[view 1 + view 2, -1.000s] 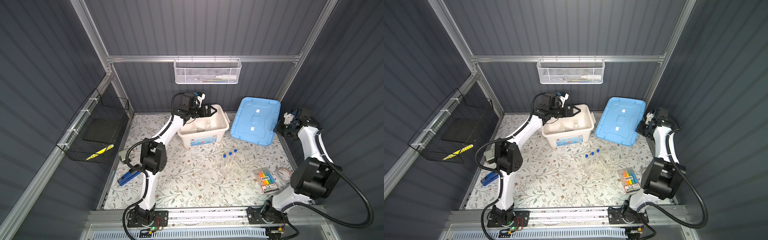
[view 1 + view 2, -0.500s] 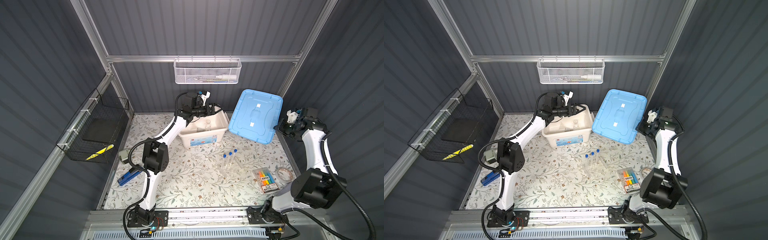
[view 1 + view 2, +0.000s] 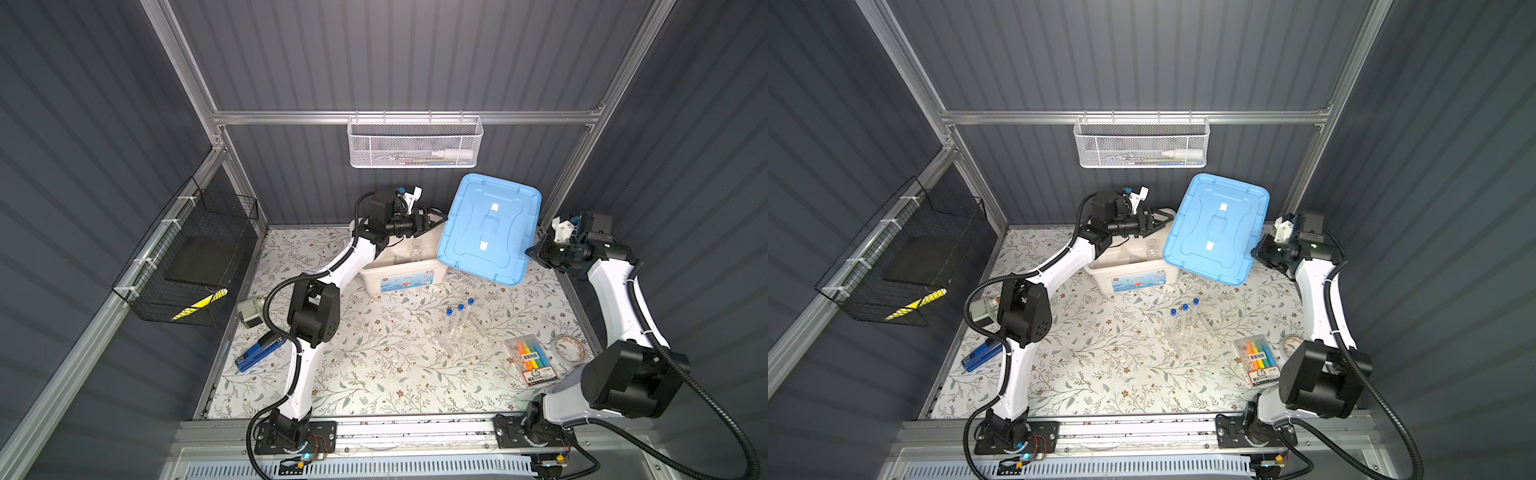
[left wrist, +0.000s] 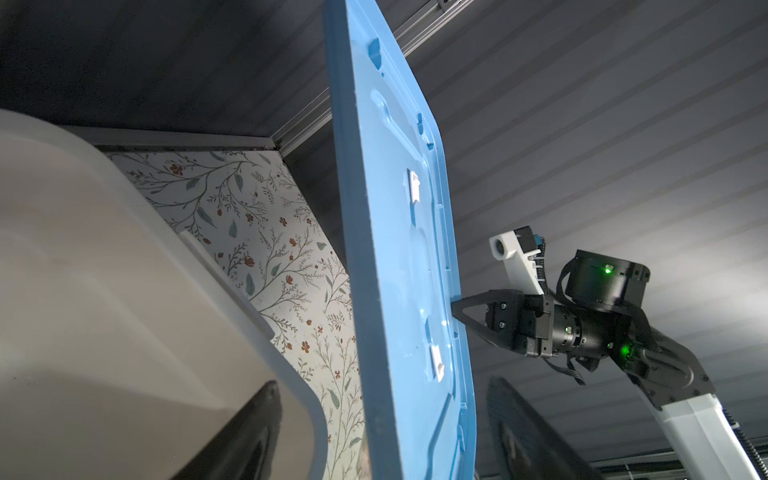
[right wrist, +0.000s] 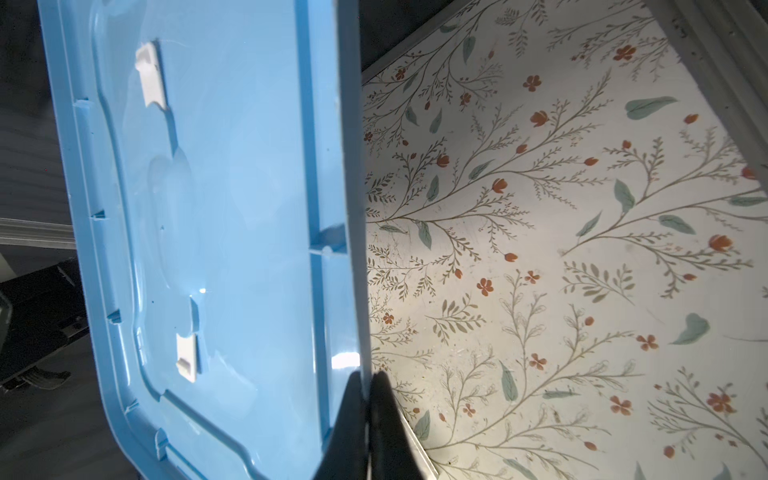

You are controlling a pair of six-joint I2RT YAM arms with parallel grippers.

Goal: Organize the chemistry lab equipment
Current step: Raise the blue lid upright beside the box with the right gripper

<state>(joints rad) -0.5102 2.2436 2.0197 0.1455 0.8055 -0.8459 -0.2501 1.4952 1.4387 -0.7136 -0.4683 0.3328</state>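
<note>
- Step in hand, prob.: bringing blue lid [image 3: 490, 232] over white bin [image 3: 401, 276]. Hanging tilted, off the mat [image 3: 374, 365], overlapping bin's right end in both top views (going on or coming off, can't tell).
- Pinched tight on lid's rim w/ right gripper [image 5: 368, 384], at the side away from bin.
- Straddling lid's opposite edge w/ left gripper [image 3: 1160, 219]. Jaws apart, no clamp seen.
- Out on the mat, well apart from bin: clear rack [image 3: 455, 345] w/ three test tubes [image 3: 460, 320] upright in it.
- Inside bin: small glass flask [image 3: 415, 249].
- Next, likely: nip left jaws onto rim, level lid btwn both arms, lower square onto bin. Or park lid and fetch rack first.
</note>
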